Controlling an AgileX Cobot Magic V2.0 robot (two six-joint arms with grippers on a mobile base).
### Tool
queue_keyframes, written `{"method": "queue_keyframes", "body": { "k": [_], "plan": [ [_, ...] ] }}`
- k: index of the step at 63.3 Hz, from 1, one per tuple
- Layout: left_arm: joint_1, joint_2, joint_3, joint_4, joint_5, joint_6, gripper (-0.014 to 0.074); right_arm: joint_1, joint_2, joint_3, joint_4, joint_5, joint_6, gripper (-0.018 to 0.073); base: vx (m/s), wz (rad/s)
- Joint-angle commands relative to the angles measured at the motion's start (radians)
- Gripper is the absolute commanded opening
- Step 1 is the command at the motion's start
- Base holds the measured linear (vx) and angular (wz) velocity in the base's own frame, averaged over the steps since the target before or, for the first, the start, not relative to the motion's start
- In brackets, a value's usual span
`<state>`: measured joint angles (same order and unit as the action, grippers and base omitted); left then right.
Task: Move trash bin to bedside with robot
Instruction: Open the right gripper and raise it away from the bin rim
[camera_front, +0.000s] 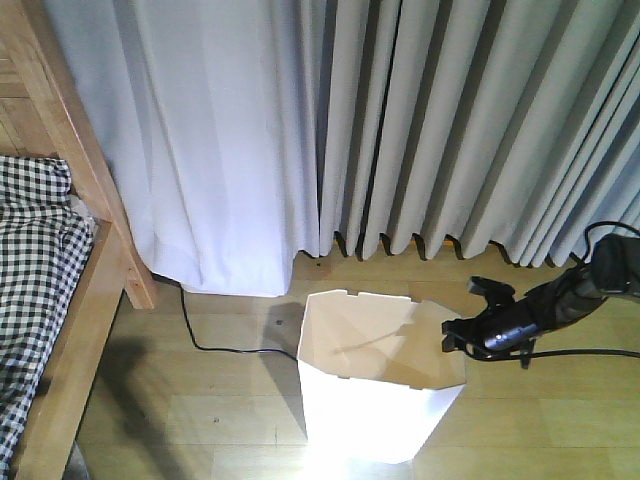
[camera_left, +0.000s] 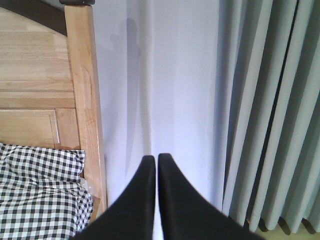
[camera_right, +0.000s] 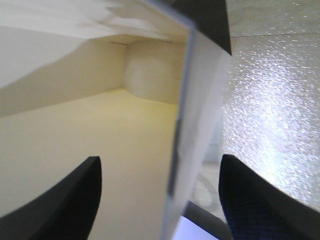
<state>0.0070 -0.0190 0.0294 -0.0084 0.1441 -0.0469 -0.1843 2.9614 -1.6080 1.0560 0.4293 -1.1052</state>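
The white trash bin (camera_front: 375, 390) stands on the wood floor, right of the bedside, a light-brown bed frame (camera_front: 100, 250) with checked bedding (camera_front: 30, 260). My right gripper (camera_front: 462, 336), a small black clamp on a thin black arm, is at the bin's right rim. In the right wrist view it (camera_right: 161, 160) is open and straddles the bin's wall (camera_right: 192, 115), one finger over the cream inside and one outside, neither touching. My left gripper (camera_left: 156, 157) is shut on nothing and points at the curtain beside the bed frame (camera_left: 82, 75); the front view does not show it.
Grey curtains (camera_front: 420, 120) hang along the back down to the floor. A black cable (camera_front: 205, 340) runs over the floor from the bed post toward the bin. Another black cable (camera_front: 590, 352) trails behind the right arm.
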Motion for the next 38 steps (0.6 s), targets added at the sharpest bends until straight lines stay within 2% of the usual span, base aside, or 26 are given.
{"method": "queue_keyframes", "body": {
  "k": [1, 7, 12, 17, 22, 26, 38],
  "plan": [
    [-0.003, -0.010, 0.028, -0.009, -0.071, -0.009, -0.0006, -0.015, -0.105, -0.008, -0.103, 0.050, 0.082, 0.0482, 0.00, 0.00],
    [-0.003, -0.010, 0.028, -0.009, -0.071, -0.009, -0.0006, -0.022, -0.153, -0.008, -0.229, 0.119, 0.175, 0.0477, 0.00, 0.00],
    [-0.003, -0.010, 0.028, -0.009, -0.071, -0.009, -0.0006, -0.024, -0.195, -0.003, -0.361, 0.169, 0.291, 0.0473, 0.00, 0.00],
    [-0.003, -0.010, 0.028, -0.009, -0.071, -0.009, -0.0006, -0.024, -0.257, 0.046, -0.502, 0.147, 0.409, 0.0461, 0.00, 0.00],
    [-0.003, -0.010, 0.028, -0.009, -0.071, -0.009, -0.0006, -0.024, -0.341, 0.135, -0.592, 0.087, 0.469, 0.0449, 0.00, 0.00],
    [-0.003, -0.010, 0.028, -0.009, -0.071, -0.009, -0.0006, -0.024, -0.409, 0.205, -0.627, 0.030, 0.486, 0.0447, 0.00, 0.00],
    [-0.003, -0.010, 0.028, -0.009, -0.071, -0.009, -0.0006, -0.024, -0.712, 0.463, -0.629, -0.174, 0.486, 0.0447, 0.00, 0.00]
  ]
}}
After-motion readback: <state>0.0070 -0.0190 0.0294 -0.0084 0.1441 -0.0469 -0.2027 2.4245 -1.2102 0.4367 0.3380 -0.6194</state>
